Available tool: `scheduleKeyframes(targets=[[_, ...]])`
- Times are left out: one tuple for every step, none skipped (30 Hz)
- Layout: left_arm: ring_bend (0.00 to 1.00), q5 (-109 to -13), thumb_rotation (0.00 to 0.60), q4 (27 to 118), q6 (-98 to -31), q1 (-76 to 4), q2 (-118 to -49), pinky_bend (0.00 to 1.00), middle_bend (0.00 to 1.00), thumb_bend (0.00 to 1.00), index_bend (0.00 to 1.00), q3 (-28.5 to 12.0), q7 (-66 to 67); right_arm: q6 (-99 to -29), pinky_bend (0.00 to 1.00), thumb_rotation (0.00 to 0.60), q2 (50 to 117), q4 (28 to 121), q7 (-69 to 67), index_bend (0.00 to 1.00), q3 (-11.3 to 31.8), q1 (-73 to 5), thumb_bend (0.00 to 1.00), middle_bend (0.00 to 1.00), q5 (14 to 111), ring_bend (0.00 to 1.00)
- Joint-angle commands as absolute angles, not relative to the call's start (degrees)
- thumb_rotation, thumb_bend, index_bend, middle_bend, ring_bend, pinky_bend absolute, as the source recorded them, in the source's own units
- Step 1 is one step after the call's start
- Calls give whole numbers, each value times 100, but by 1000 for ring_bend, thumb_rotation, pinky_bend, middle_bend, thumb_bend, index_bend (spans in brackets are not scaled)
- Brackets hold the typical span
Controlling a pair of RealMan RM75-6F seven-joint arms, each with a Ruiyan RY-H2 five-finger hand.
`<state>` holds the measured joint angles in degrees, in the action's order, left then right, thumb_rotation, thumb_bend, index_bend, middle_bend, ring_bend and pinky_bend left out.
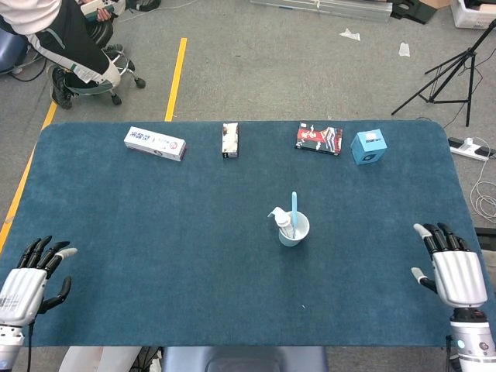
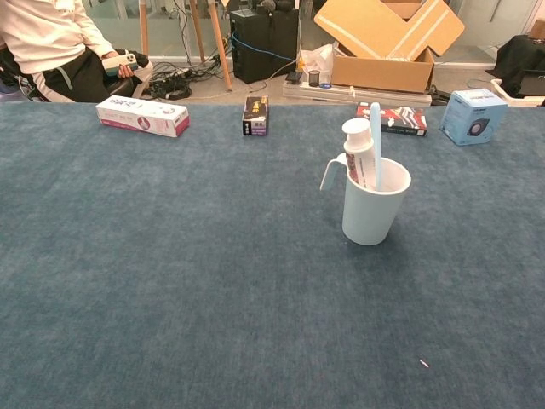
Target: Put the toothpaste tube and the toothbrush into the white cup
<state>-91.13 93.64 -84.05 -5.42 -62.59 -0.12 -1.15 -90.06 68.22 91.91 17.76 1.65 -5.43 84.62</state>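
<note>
The white cup [image 1: 294, 232] [image 2: 373, 210] stands upright near the middle of the blue table. Inside it the toothpaste tube [image 1: 284, 224] [image 2: 358, 153] stands cap up, and the light blue toothbrush [image 1: 294, 207] [image 2: 375, 141] leans beside it. My left hand [image 1: 28, 279] lies at the table's near left corner, fingers spread, holding nothing. My right hand [image 1: 452, 270] is at the near right edge, fingers spread and empty, far from the cup. Neither hand shows in the chest view.
Along the far edge lie a white and pink box [image 1: 155, 143], a small dark box [image 1: 230, 139], a red and black packet [image 1: 318, 139] and a blue cube box [image 1: 369, 146]. A person sits beyond the far left corner. A tripod stands off to the right.
</note>
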Motion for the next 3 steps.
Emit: scheduleKeyframes(targets=[[27,-9085,600,9294,-8317,-588,-6333,34,184,497,238,-9,-49,-8964,339,600,6694,9139,1307,203,194,-500,74,204,8534,130],[27,-9063,600,9276,-8273,-608,-6359,34,184,497,238,-10,-20,-8959,339,600,6674,9109,1250,202,198,-495,73,204,8544,130],[27,-9037,600,9256,-8233,-624,-6398,34,184,497,238,-10,24,-8949,339,600,6659,9074,1190,202,194,-479,74,204,8542,130]])
